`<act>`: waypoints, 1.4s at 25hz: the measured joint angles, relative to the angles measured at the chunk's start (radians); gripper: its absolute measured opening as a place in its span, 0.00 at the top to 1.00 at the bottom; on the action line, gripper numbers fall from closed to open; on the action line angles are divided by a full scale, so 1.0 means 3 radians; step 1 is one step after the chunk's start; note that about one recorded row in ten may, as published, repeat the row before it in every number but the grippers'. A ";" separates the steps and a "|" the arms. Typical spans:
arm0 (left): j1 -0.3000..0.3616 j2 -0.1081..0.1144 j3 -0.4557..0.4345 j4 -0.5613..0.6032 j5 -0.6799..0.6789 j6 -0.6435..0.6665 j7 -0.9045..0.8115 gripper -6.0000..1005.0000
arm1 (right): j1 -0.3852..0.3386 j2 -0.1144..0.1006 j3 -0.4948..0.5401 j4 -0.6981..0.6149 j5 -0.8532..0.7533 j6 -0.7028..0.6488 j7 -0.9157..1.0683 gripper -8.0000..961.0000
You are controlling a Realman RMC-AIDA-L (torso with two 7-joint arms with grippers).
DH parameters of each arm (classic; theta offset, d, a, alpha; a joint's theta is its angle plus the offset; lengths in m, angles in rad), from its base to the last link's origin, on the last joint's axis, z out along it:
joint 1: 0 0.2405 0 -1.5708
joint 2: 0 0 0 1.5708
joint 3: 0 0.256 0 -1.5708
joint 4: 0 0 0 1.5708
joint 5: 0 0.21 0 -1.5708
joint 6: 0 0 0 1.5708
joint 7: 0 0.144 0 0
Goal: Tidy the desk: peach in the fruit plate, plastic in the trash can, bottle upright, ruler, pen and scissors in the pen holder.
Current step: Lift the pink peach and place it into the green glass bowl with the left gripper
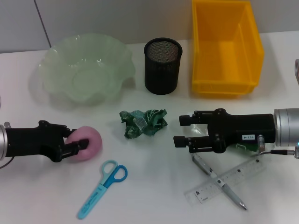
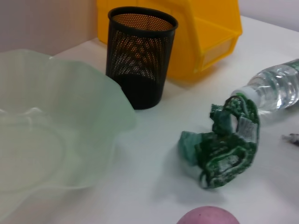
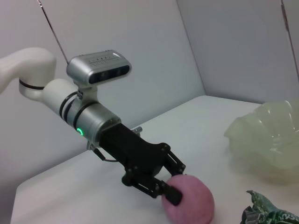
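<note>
bottle [image 2: 279,86] — head view hides it almost fully under the right gripper [image 1: 183,130]; left wrist view cuts its body at the edge. peach [image 2: 208,216] clipped at the left wrist frame edge, only its top shows. Pen [image 1: 219,182] upper end runs under the right gripper. Plastic [image 3: 271,215] cut off in the right wrist view — only a corner visible. Ruler [image 1: 229,181] markings too small to read.

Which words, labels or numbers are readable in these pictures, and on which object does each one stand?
No text can be read with certainty.
White label on the right hand: dark characters, too small to read.
Ruler: scale marks and numbers, too small.
Crumpled green plastic: white printed patches, blurred.
Camera housing above the left hand: faint lettering, unreadable.
Blue scissors: marking on the sheath, unreadable.
</note>
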 joint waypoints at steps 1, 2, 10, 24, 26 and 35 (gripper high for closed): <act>0.0000 0.0000 0.0000 0.0000 0.0000 0.0000 0.0000 0.58 | 0.0000 0.0000 0.0000 0.0000 0.0000 0.0000 0.0000 0.24; 0.0000 0.0003 -0.0041 0.0041 -0.0028 0.0113 0.0001 0.62 | -0.0001 0.0000 0.0000 0.0001 0.0000 0.0000 0.0000 0.24; 0.0004 0.0050 -0.0640 0.0163 -0.1086 0.0519 0.0091 0.69 | -0.0005 0.0000 -0.0002 0.0002 0.0000 0.0005 0.0001 0.24; -0.0433 -0.0026 -0.0200 -0.0562 -0.1398 -0.1454 0.0448 0.81 | 0.0023 0.0009 -0.0036 0.0000 0.0000 0.0039 0.0001 0.24; -0.0438 -0.0028 -0.0088 -0.0589 -0.1407 -0.1508 0.0448 0.82 | 0.0024 0.0010 -0.0036 0.0001 0.0000 0.0039 0.0001 0.24; -0.0451 -0.0028 -0.0034 -0.0599 -0.1408 -0.1609 0.0416 0.56 | 0.0025 0.0010 -0.0036 0.0002 0.0000 0.0041 0.0001 0.24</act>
